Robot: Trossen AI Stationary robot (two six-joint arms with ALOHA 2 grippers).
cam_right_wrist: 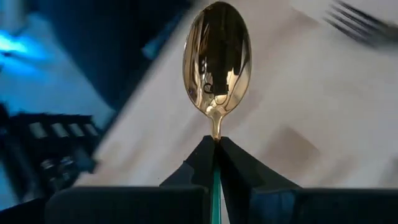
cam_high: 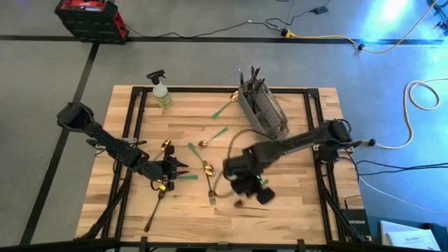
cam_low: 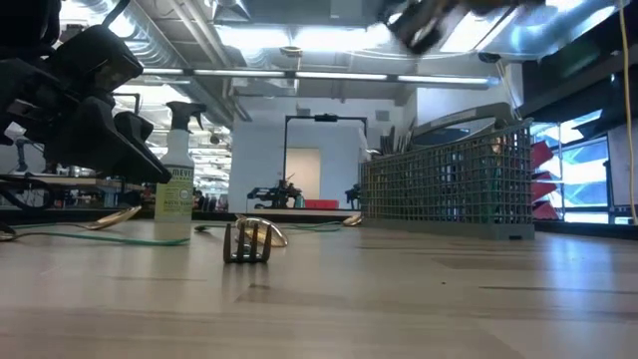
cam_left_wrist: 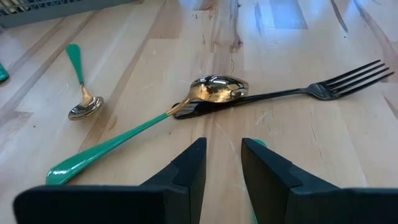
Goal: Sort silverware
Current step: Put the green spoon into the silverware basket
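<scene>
Your right gripper (cam_right_wrist: 215, 146) is clamped on a green-handled spoon (cam_right_wrist: 216, 62), its gold bowl standing up past the fingertips; in the high view that gripper (cam_high: 253, 190) hangs over the near middle of the table (cam_high: 301, 203). Your left gripper (cam_left_wrist: 222, 155) sits low at the near left with its fingers a little apart (a sliver of green shows between them, but you cannot tell if anything is gripped). Just beyond it lie a long green-handled spoon (cam_left_wrist: 149, 121) with its gold bowl resting on a dark fork (cam_left_wrist: 298, 92), and a smaller green spoon (cam_left_wrist: 82, 84) further off. The grey mesh caddy (cam_high: 262, 108) stands at the far right with utensils upright in it, the spray bottle (cam_high: 161, 89) at the far left.
</scene>
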